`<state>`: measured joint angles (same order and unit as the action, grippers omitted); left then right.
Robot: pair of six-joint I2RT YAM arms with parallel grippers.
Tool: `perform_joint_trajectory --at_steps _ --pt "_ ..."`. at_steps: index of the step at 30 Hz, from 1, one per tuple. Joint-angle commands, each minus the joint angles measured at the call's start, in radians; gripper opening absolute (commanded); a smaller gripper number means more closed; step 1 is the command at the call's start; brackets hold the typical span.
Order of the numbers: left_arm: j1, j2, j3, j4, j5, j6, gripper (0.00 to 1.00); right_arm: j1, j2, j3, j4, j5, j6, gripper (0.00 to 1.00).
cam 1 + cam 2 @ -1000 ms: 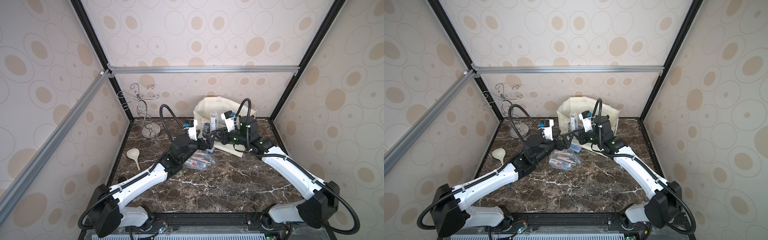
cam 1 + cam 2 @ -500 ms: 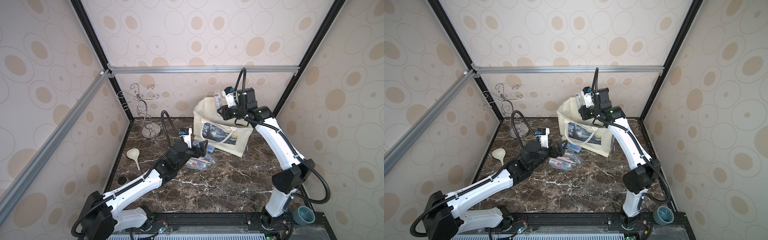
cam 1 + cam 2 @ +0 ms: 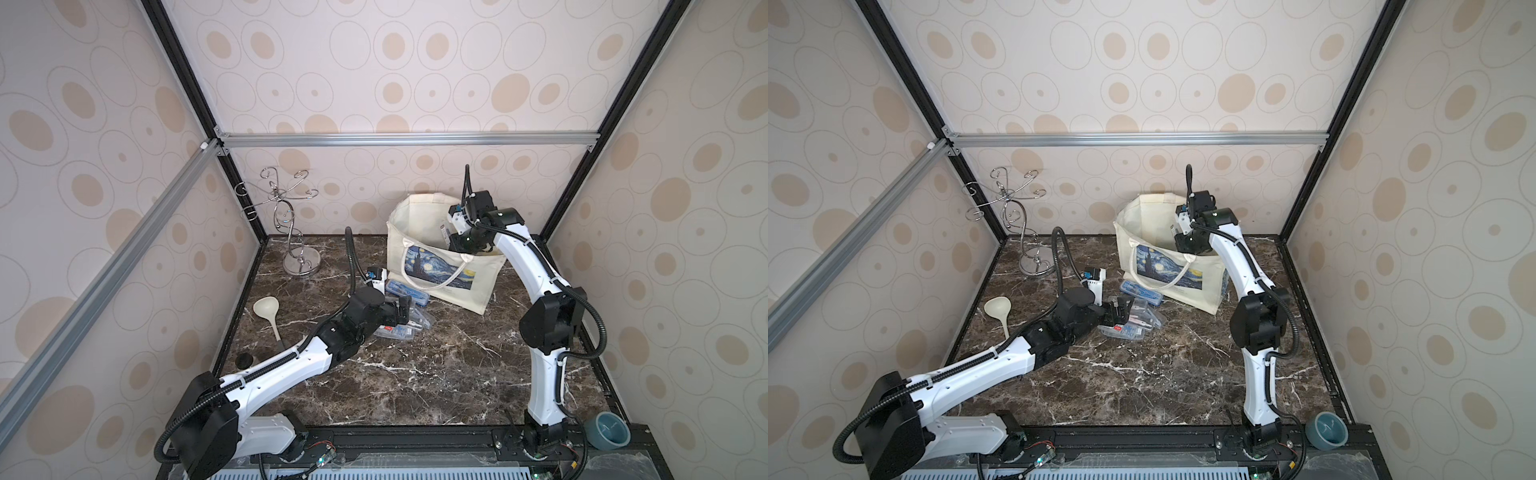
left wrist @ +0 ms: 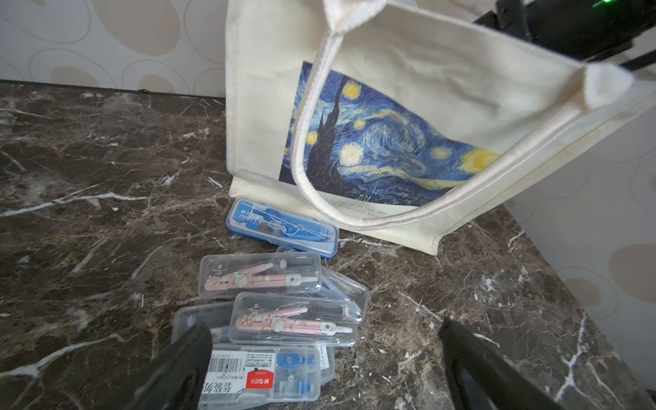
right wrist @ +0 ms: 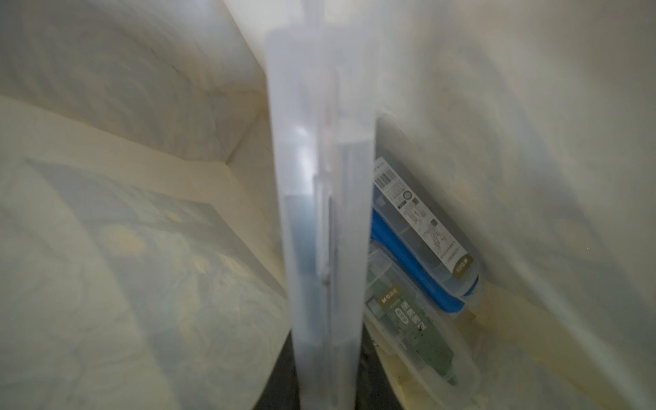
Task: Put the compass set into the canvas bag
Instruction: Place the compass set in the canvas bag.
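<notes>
The canvas bag (image 3: 415, 224) (image 3: 1142, 232) (image 4: 426, 88) stands open at the back of the marble table, its Starry Night print facing front. My right gripper (image 3: 453, 243) (image 5: 326, 390) reaches into its mouth, shut on a clear compass set case (image 5: 319, 213) held on edge. Two more cases, a blue one (image 5: 415, 255) and a green-labelled one (image 5: 408, 319), lie on the bag's floor. In front of the bag lie several compass sets (image 3: 401, 324): a blue case (image 4: 282, 227), two pink ones (image 4: 259, 275) and a labelled clear one (image 4: 262, 376). My left gripper (image 3: 405, 309) (image 4: 323, 328) hovers open over them, holding nothing.
A wire stand (image 3: 291, 224) rises in the back left corner. A cream ladle (image 3: 268, 311) and a small black disc (image 3: 244, 359) lie by the left wall. A teal bowl (image 3: 606, 430) sits on the front right frame.
My right arm took the clear case from my left gripper, swung up over the bag, then lowered it into the bag's mouth. The left arm drew back a little over the pile.
</notes>
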<state>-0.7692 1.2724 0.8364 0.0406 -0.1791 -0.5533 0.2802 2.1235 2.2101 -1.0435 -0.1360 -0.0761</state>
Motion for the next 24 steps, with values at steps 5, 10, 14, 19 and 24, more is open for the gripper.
perform_joint_trajectory --at_steps 5,10,14,19,24 --pt "0.01 0.059 0.044 -0.112 -0.08 0.0 1.0 0.004 0.024 0.035 -0.143 0.115 -0.073 0.15" --pt "0.009 0.099 0.056 -0.144 -0.099 0.014 1.0 0.004 0.041 0.032 -0.162 0.166 -0.074 0.17" --pt "0.008 0.13 0.069 -0.177 -0.119 0.044 1.0 0.004 0.04 0.034 -0.153 0.175 -0.065 0.2" --pt "0.008 0.162 0.08 -0.21 -0.132 0.108 1.0 0.004 0.005 0.031 -0.115 0.152 -0.05 0.36" --pt "0.008 0.197 0.097 -0.246 -0.11 0.184 1.0 0.004 -0.078 -0.024 -0.035 0.096 -0.036 0.51"
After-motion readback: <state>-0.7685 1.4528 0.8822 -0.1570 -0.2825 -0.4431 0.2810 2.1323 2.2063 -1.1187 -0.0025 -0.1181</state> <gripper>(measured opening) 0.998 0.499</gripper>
